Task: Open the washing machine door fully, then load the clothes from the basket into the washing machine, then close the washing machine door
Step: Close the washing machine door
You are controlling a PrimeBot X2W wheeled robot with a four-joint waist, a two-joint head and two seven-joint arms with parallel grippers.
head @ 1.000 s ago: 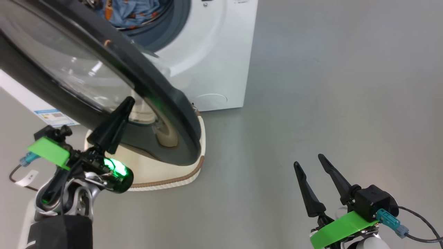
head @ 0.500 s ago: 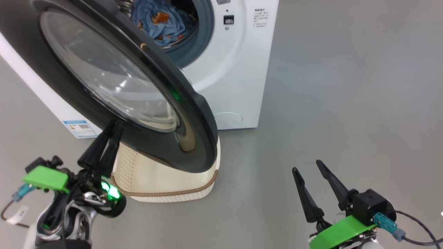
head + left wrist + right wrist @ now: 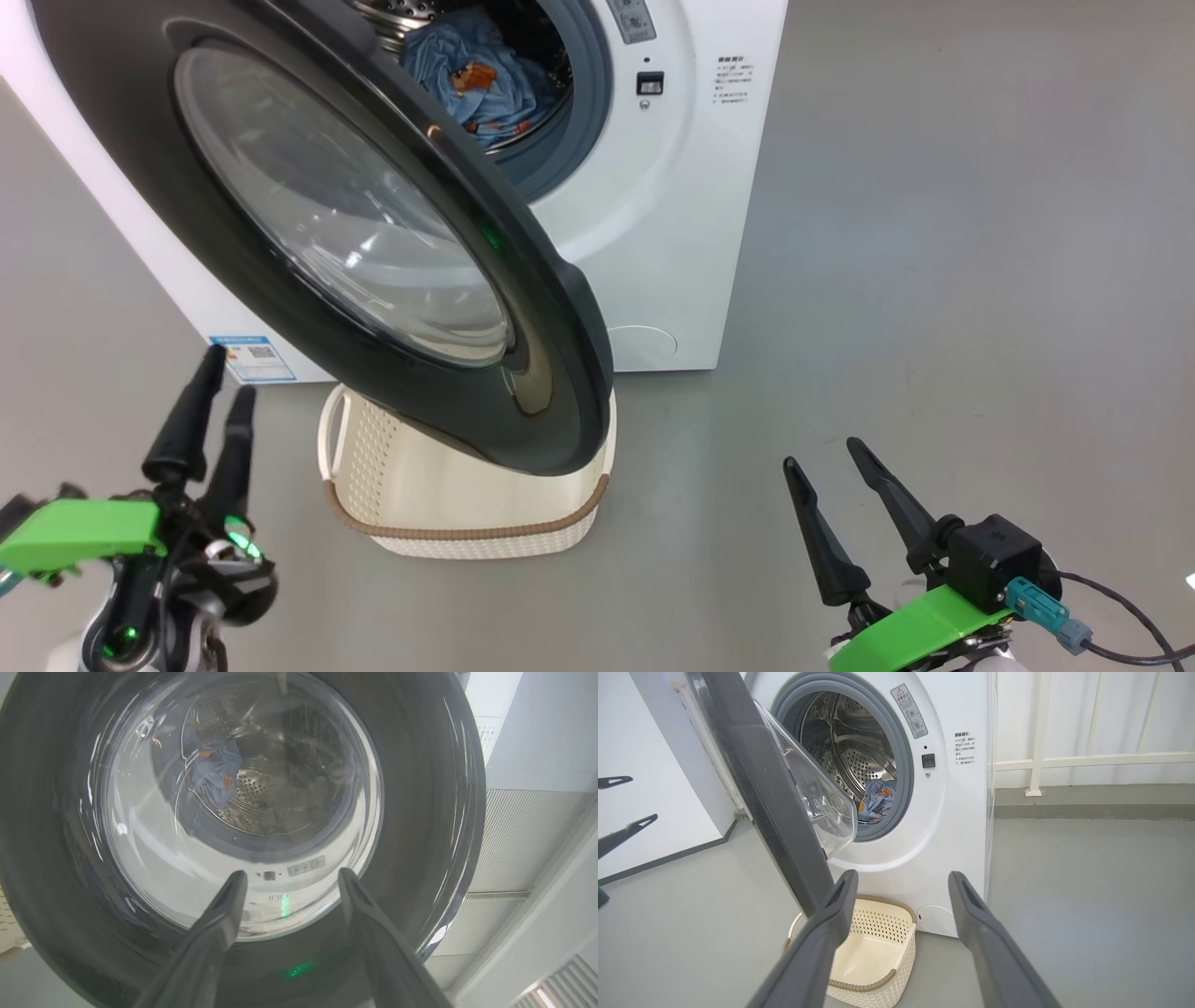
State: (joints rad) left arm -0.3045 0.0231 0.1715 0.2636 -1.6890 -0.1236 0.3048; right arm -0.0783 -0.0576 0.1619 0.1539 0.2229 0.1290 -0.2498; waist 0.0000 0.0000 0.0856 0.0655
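Door (image 3: 373,233) ajar — basket (image 3: 411,467) beneath

no wording is legible. the washing machine (image 3: 955,835) carries a grey warning sticker (image 3: 908,710) with a red triangle, a block of tiny print (image 3: 964,746) beside it, and a blue label (image 3: 252,358) low down.

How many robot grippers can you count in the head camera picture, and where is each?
2. The left gripper is at the lower left, to the left of the basket, jaws open. The right gripper is at the lower right above the floor, jaws open.
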